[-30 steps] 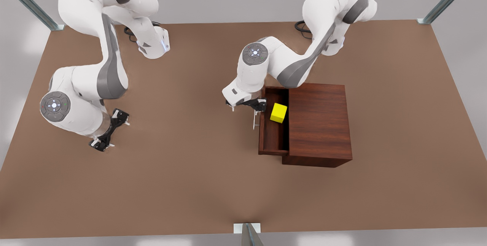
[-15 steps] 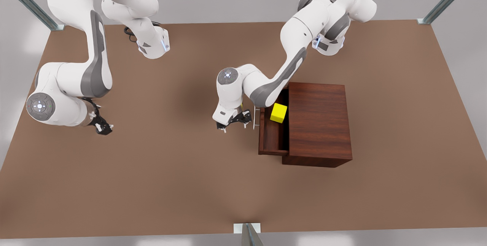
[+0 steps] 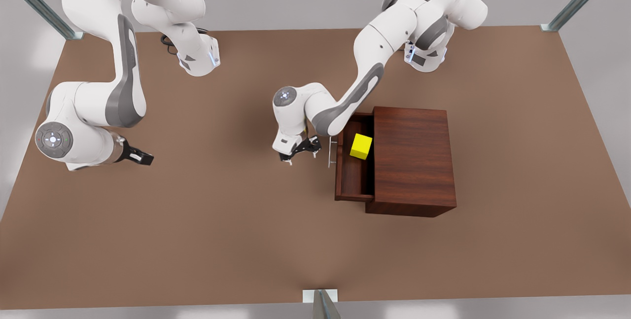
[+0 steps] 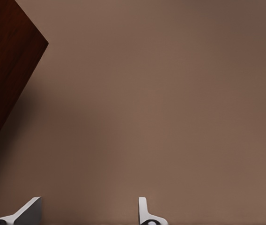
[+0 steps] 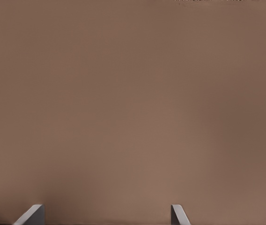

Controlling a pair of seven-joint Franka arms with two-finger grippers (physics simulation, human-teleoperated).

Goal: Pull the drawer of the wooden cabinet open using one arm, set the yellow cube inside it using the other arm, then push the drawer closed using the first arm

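The cabinet (image 3: 413, 159) sits at about 3 o'clock on the brown table (image 3: 236, 230), and its drawer (image 3: 353, 166) stands pulled out toward 9 o'clock. The cube (image 3: 361, 146) lies inside the drawer, near its 12 o'clock end and close against the cabinet's face. The thin handle (image 3: 330, 152) runs along the drawer's outer front.

The left gripper (image 3: 297, 153) hangs just off the handle on its 9 o'clock side, near it but not touching, holding nothing; in its wrist view the fingers (image 4: 27, 213) are spread apart over bare table, with a corner of dark wood (image 4: 4, 70) at the edge.

The right gripper (image 3: 140, 157) waits far over at 9 o'clock, well apart from the cabinet, its fingers (image 5: 32, 214) spread wide over the table with nothing between them
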